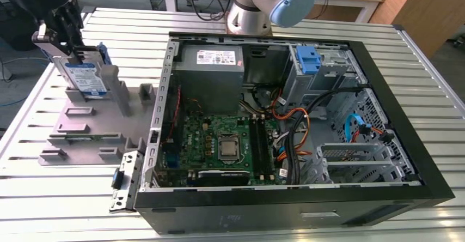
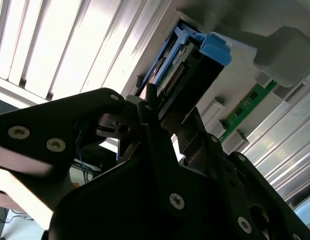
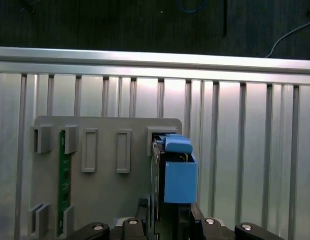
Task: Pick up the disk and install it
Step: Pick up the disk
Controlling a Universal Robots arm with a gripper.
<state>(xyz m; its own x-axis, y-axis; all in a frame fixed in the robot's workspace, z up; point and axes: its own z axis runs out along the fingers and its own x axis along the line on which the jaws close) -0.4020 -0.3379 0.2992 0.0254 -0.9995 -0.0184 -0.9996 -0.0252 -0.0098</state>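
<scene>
As the hand clamps it, the blue-railed, white-labelled silver disk stands upright.

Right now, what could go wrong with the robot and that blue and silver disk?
The disk stands upright at a slot of the grey holder, with the gripper at its top. Pulled crooked, it might jam against the slot walls. Loose cables cross the open computer case near the blue bracket, so the disk could snag on them going in.
</scene>
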